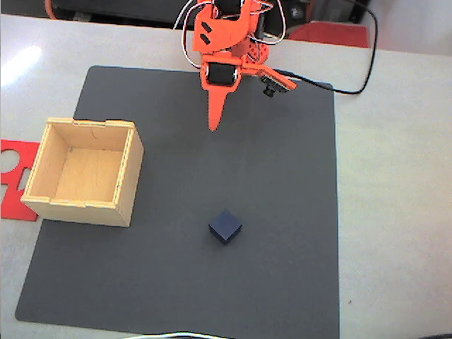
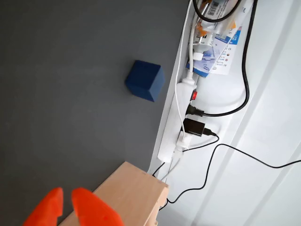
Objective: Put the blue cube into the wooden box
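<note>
Pincer (image 2: 66,207): orange fingers nearly together, holding nothing, hanging at the mat's (image 1: 282,212) far edge.
Blue cube (image 1: 225,227): flat on the mat, well apart from the pincer.
Wooden box (image 1: 49,199): beside the cube, open-topped.
Approach: the arm should open wider, descend square over the cube's faces.

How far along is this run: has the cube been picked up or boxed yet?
Nothing is done yet. The blue cube sits untouched on the dark mat, apart from the wooden box, whose interior looks empty. The gripper hangs above the mat's far side, holding nothing. Reaching, grasping, carrying and dropping all remain.
</note>
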